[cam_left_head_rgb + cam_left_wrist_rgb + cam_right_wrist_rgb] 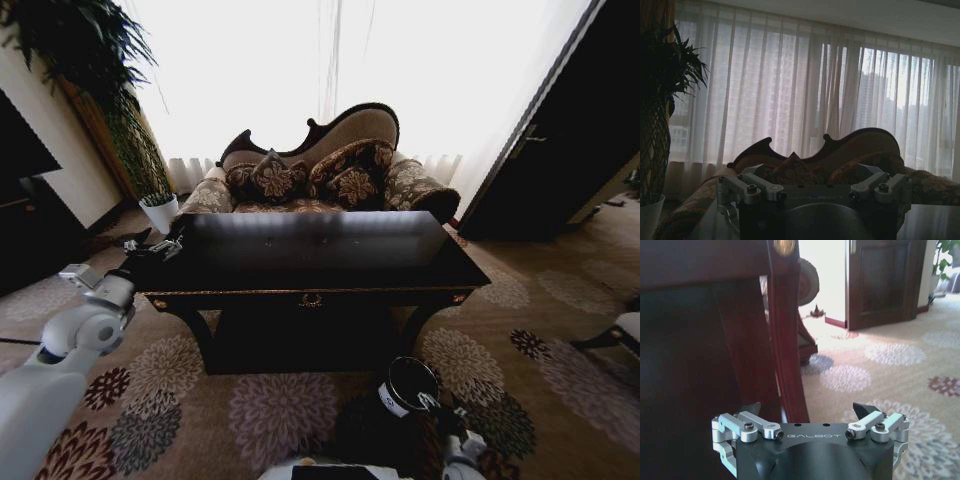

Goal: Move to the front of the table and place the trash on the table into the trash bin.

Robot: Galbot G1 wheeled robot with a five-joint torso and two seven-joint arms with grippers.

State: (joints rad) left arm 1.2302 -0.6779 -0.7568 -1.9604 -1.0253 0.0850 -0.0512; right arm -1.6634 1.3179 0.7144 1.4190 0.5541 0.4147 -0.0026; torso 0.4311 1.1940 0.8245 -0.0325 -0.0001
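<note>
The glossy black table (330,268) with gold trim stands straight ahead, in front of a patterned sofa. I cannot make out the trash on its shiny top. The black trash bin (409,385) with a pale rim sits on the carpet below the table's front right. My left gripper (158,247) hovers at the table's near left corner; in the left wrist view, the left gripper (810,172) is open and empty. My right gripper (442,410) hangs low beside the bin; in the right wrist view, this gripper (808,409) is open, facing a table leg (787,355).
The sofa (320,170) with cushions stands behind the table. A potted plant (158,210) is at the back left, and a dark door (560,140) at the right. A chair leg (610,335) shows at the far right. Patterned carpet lies around the table.
</note>
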